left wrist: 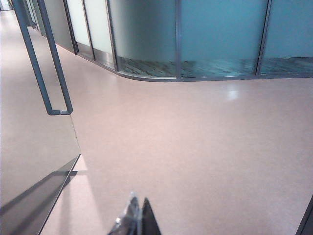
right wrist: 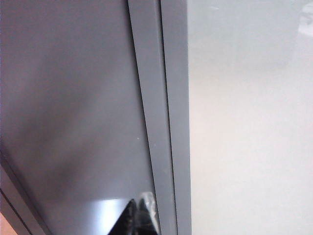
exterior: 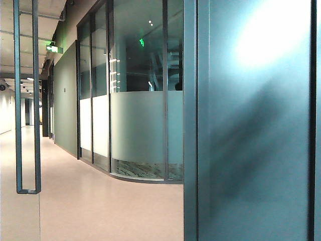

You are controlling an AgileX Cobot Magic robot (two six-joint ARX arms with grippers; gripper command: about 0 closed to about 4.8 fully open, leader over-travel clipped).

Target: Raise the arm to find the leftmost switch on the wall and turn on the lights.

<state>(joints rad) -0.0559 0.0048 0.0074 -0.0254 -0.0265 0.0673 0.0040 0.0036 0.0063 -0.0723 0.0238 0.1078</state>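
No switch shows in any view; the leftmost switch is out of view. My left gripper (left wrist: 138, 201) is shut with nothing in it, its tips pointing out over the bare pinkish floor (left wrist: 195, 142). My right gripper (right wrist: 139, 202) is also shut and empty, its tips close to a grey panel (right wrist: 73, 107) beside a grey vertical frame post (right wrist: 164, 98) and a pale wall (right wrist: 249, 127). Neither gripper appears in the exterior view.
A corridor runs along a curved frosted glass wall (exterior: 138, 125). A dark frame post (exterior: 190, 120) and a grey panel (exterior: 256, 140) fill the exterior view's right. A glass door with a long metal handle (exterior: 27, 100) stands at the left, its handle (left wrist: 46, 63) also in the left wrist view.
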